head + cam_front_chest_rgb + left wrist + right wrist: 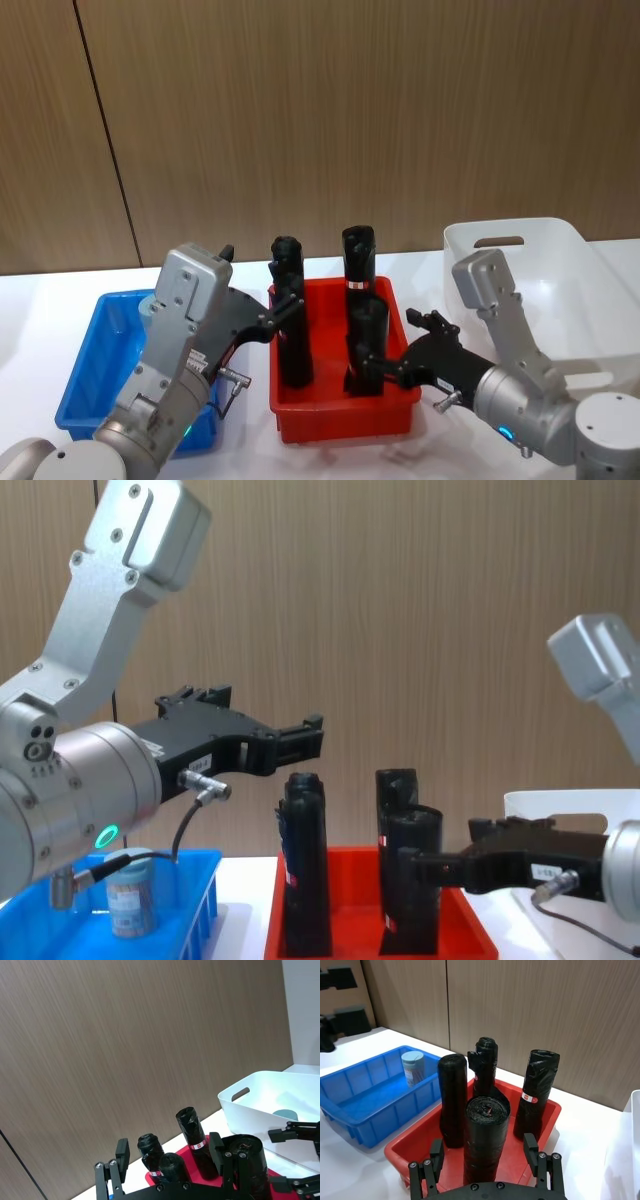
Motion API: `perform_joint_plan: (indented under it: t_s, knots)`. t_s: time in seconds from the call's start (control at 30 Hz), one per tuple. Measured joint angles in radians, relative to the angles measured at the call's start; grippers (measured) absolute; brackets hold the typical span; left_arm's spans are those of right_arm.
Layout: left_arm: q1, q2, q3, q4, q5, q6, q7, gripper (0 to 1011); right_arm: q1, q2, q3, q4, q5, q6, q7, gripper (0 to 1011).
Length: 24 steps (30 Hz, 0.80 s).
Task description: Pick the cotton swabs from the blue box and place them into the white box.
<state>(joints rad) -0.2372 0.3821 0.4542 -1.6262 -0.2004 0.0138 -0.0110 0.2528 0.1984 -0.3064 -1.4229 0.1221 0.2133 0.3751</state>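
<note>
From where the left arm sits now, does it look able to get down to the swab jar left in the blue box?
Probably yes. The cotton swab jar stands alone in the blue box, nothing above it. The left gripper, open, is raised beside the black packs in the red tray, so it must swing back first.

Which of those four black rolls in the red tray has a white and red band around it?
The black roll at the tray's far corner nearest the white box. The one at the tray's far left has one too. The other two show plain black wrapping, as far as visible.

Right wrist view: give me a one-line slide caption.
Open right gripper facing four black packs in the red tray; one cotton swab jar stands in the blue box.
</note>
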Motion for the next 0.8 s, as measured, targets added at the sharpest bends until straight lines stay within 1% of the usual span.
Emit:
perform_joint_plan:
  t_s: [0.4, 0.8]
  knots:
    - [0.000, 0.000, 0.000, 0.000, 0.000, 0.000, 0.000, 1004, 0.059, -0.036, -0.011, 0.091, -0.011, 0.001, -0.009, 1002]
    - [0.000, 0.000, 0.000, 0.000, 0.000, 0.000, 0.000, 1004, 0.099, -0.066, -0.026, 0.149, -0.020, -0.001, -0.016, 1002]
